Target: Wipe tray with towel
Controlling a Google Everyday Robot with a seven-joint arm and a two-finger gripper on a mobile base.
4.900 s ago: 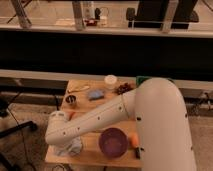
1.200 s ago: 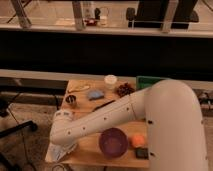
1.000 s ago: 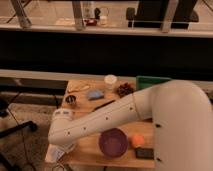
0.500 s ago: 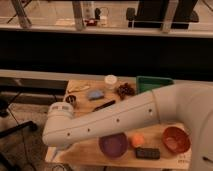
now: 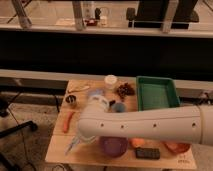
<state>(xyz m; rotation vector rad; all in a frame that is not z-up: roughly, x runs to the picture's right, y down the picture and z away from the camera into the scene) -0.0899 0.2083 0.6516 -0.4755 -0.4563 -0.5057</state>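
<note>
**A:** One green tray (image 5: 157,93), at the far right of the table (image 5: 56,151). Where is the towel from it?

**B:** Well to the tray's left and much nearer the camera. The pale towel (image 5: 73,145) hangs above the table near the front edge, apart from the tray.

**A:** And the gripper?

**B:** The gripper (image 5: 82,137) is raised, just by the towel, under the bend of the white arm (image 5: 150,125) that crosses in front of the tray. It grips the cloth.

**A:** Anything between?

**B:** A purple bowl (image 5: 114,146), in front of the tray and to its left.
</note>
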